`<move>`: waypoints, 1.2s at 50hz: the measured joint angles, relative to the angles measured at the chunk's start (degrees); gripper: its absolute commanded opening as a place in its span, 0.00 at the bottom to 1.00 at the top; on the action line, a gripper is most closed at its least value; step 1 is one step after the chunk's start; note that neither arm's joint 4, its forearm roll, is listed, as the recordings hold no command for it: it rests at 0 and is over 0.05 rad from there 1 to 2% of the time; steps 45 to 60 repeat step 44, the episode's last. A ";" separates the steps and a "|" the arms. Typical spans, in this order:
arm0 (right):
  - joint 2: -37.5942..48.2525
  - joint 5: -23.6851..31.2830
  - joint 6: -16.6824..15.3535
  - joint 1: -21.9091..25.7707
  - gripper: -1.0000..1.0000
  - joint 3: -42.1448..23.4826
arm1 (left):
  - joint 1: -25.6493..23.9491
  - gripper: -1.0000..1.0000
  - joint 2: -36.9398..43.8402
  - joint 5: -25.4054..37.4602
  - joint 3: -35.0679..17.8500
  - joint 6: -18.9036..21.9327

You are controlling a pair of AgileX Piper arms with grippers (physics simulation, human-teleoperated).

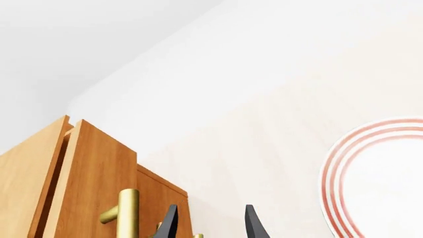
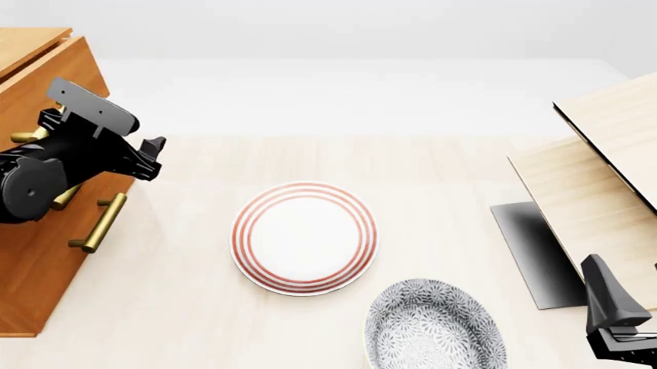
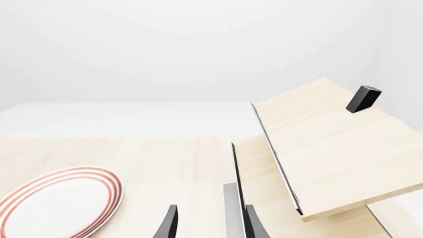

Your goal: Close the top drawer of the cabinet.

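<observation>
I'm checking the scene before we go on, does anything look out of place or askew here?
Only the top drawer of the cabinet: in the left wrist view its front stands proud of the cabinet side, with a dark gap showing. The left gripper sits by its brass handle, jaws apart. Both plates lie flat and whole.

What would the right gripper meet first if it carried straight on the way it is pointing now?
Probably the pale slanted board structure: in the right wrist view its lower dark-edged panel sits just beyond the open right gripper. Depth is unclear, so it might pass beside it over bare table.
</observation>
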 measured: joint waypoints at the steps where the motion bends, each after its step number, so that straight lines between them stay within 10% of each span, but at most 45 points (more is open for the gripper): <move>1: 0.00 0.00 0.00 0.00 1.00 0.00 | 0.26 1.00 -0.14 0.05 0.04 0.05; 60: 0.01 0.00 0.00 0.00 1.00 0.00 | 7.69 1.00 -4.69 0.97 3.51 -0.99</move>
